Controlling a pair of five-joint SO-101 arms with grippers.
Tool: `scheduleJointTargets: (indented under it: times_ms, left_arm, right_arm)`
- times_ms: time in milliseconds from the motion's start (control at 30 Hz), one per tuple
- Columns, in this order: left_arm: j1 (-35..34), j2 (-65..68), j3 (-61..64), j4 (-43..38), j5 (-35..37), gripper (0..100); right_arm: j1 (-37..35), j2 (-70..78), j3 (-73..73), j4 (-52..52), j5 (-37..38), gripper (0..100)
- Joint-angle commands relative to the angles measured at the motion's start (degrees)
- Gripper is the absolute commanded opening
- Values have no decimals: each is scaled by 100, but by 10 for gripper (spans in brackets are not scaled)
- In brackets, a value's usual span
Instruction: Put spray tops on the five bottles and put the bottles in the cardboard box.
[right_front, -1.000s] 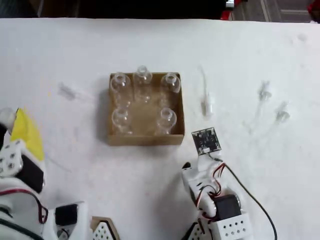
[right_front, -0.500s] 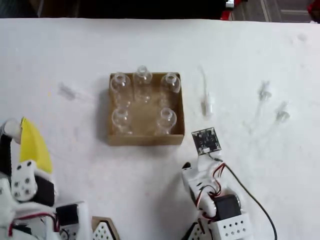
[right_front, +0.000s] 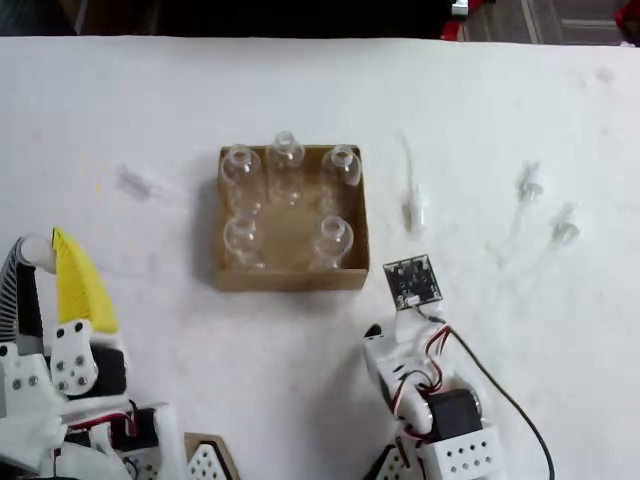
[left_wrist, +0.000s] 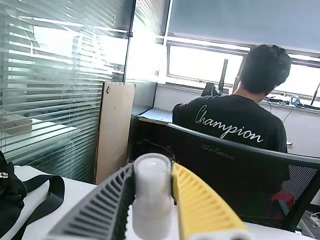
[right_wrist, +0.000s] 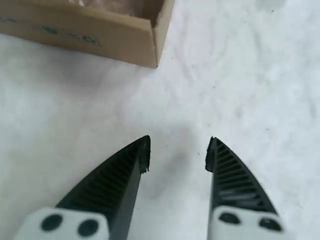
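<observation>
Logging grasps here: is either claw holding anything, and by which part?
The left claw pinches a small white plastic cylinder, likely a spray top, across its round sides. The right claw is open and holds nothing.

An office: slatted window blinds (left_wrist: 45, 85), a mesh chair (left_wrist: 235, 175), a desk (left_wrist: 152, 115) beneath bright windows (left_wrist: 200, 62).

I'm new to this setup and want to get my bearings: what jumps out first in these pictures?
Five topless bottles stand in the box mid-table, with spray tops lying loose to its right. The left pincer, at the table's near left, grips a white cylinder; the right pincer hangs open near the box's corner.
</observation>
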Motion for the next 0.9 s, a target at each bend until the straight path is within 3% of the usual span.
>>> scheduleJointTargets:
  times_ms: [0, 100, 500, 633, 867]
  left_arm:
    - [40, -22, -18, 79, -571, 24]
    - [75, -22, 35, 220, -1407, 23]
    - [1684, -4, 114, 70, -1169, 24]
    - [2088, -4, 475, -580, -1204, 24]
    - [2132, 4, 1116, -1899, -1204, 24]
  right_arm:
    - [57, -31, 53, 40, 62, 163]
    - [57, -31, 53, 40, 62, 163]
    - [57, -31, 53, 40, 62, 163]
    - [57, -31, 53, 40, 62, 163]
    - [286, -31, 53, 48, 62, 163]
